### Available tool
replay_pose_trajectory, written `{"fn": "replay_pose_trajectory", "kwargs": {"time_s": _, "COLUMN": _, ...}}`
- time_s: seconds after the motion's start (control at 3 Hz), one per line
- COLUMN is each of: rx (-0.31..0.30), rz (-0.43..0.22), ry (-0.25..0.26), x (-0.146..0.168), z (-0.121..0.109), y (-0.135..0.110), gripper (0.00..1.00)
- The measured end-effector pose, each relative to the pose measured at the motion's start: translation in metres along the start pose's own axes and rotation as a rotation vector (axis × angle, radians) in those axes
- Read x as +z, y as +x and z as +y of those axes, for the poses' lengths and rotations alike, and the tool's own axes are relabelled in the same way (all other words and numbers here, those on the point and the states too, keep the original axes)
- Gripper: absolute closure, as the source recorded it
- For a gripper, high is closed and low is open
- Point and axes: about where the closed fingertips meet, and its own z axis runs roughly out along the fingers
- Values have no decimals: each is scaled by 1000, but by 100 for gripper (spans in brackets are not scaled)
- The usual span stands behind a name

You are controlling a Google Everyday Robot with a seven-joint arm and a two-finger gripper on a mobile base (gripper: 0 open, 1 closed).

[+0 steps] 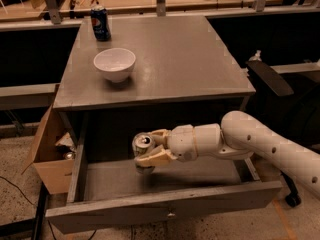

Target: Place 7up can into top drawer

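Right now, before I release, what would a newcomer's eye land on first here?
The white arm reaching in from the right, its gripper shut on the 7up can, held low inside the open top drawer toward its left side. Next, the white bowl on the cabinet top, with a Pepsi can behind it near the back left corner.
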Motion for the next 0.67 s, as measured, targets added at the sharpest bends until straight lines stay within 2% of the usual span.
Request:
{"fn": "replay_pose_trajectory", "kwargs": {"time_s": 0.33, "rx": -31, "rz": 58, "ry": 42, "x": 8, "z": -7, "y": 13, "gripper": 62}}
{"fn": "replay_pose_trajectory", "kwargs": {"time_s": 0.67, "rx": -25, "rz": 95, "ry": 81, "x": 24, "z": -37, "y": 41, "gripper": 39}}
